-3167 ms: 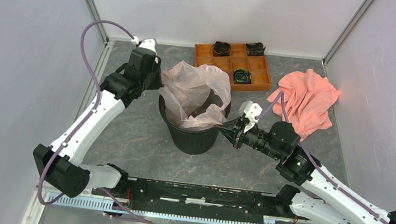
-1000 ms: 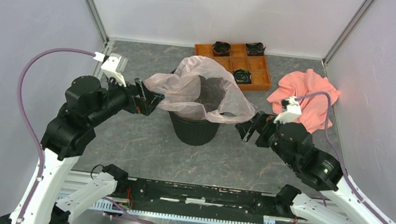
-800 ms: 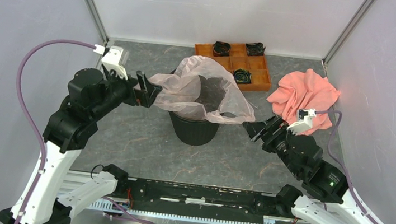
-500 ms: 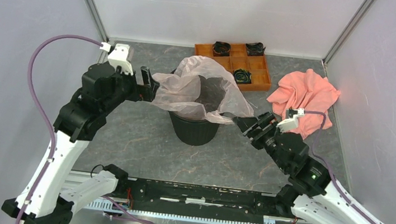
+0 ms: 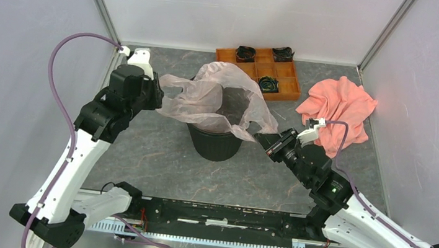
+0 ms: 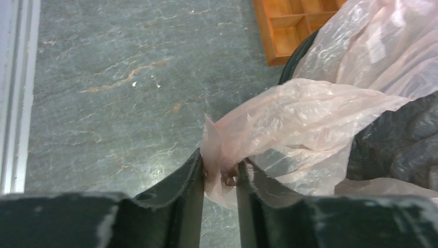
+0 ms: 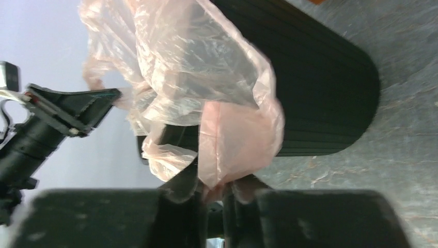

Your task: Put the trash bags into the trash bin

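Observation:
The pale pink translucent trash bag [image 5: 208,94] is spread open over the round black trash bin [image 5: 215,143] at the table's middle, its bottom hanging inside. My left gripper [image 5: 159,95] is closing on the bag's left edge [image 6: 222,155], left of the bin. My right gripper [image 5: 265,143] is shut on the bag's right edge [image 7: 232,155], right of the bin [image 7: 320,93]. The bin's rim [image 6: 294,59] shows under the plastic in the left wrist view.
An orange compartment tray [image 5: 283,92] with dark items stands behind the bin. A salmon-pink cloth [image 5: 340,110] lies at the back right. Grey walls enclose the table on three sides.
Both arms first pulled the bag's edges apart and widened its mouth over the bin. Then the left gripper rose back toward the left wall and the right gripper moved in toward the bin.

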`<state>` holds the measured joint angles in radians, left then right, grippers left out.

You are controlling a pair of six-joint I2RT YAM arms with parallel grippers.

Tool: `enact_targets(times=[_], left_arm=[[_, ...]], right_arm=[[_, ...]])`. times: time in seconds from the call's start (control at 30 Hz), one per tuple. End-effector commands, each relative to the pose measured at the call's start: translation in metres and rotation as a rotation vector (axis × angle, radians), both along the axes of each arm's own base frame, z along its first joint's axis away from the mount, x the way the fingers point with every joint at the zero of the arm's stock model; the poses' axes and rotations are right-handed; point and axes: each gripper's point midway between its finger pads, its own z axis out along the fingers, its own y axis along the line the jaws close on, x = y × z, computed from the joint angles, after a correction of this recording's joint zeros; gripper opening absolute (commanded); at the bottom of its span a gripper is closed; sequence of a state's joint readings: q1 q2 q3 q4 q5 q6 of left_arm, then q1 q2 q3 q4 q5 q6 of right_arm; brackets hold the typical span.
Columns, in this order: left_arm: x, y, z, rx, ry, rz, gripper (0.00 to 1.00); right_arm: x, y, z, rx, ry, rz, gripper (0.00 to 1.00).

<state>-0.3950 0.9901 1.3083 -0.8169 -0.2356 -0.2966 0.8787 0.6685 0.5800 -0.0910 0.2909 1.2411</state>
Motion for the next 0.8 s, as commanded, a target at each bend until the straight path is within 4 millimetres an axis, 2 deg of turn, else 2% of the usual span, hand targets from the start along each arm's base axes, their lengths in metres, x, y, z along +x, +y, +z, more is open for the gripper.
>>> enact_targets(times=[0.0,0.03,0.17,0.3,0.43,0.63,0.77], left_arm=[[0.001,0.019,0.011,0.065,-0.011,0.087,0.25],[0.002,0.025,0.017,0.084,-0.018,0.108,0.2],[0.002,0.045,0.03,0.155,-0.032,0.194,0.13],[-0.004,0.065,0.019,0.222,-0.007,0.286,0.09],[-0.01,0.071,0.009,0.225,0.01,0.315,0.06],[-0.014,0.071,0.015,0.194,-0.018,0.324,0.03],[-0.023,0.078,0.02,0.184,-0.031,0.348,0.02]], right_arm=[[-0.007,0.004,0.032,0.0,-0.126,0.069,0.06],[-0.01,0.004,0.03,-0.048,-0.14,0.091,0.01],[-0.015,-0.007,0.016,-0.207,-0.196,0.12,0.0],[-0.013,-0.028,-0.004,-0.371,-0.234,0.091,0.0],[-0.008,-0.05,-0.015,-0.507,-0.237,0.035,0.01],[0.003,-0.075,-0.013,-0.685,-0.244,-0.037,0.01],[0.005,-0.082,-0.006,-0.731,-0.267,-0.056,0.01]])
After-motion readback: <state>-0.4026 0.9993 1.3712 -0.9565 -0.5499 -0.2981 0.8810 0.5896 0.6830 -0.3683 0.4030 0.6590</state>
